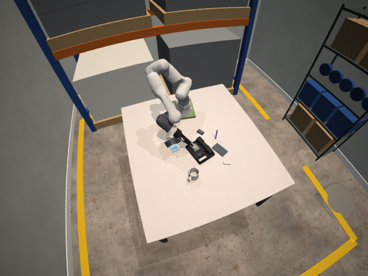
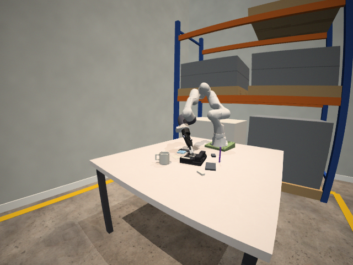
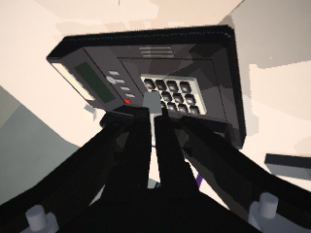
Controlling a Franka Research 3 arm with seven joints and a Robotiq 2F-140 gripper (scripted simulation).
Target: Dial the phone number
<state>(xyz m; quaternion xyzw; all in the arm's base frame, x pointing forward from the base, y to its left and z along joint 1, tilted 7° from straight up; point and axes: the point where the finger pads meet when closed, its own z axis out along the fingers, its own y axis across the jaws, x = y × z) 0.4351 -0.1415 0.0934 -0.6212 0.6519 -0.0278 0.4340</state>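
Desk phone (image 3: 160,73) directly under hand (image 3: 155,108) on worktop (image 1: 207,190). Hand clamped shut, empty, joined tips poised at keypad (image 3: 174,94) near edge. Key-press step; next: straight single-point push, handset (image 1: 205,146) untouched.

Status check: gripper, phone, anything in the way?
Gripper shut, holding nothing, tips together at the keypad's near left corner. Phone flat on table, handset in cradle. Nothing between gripper and keys; mug stands apart.
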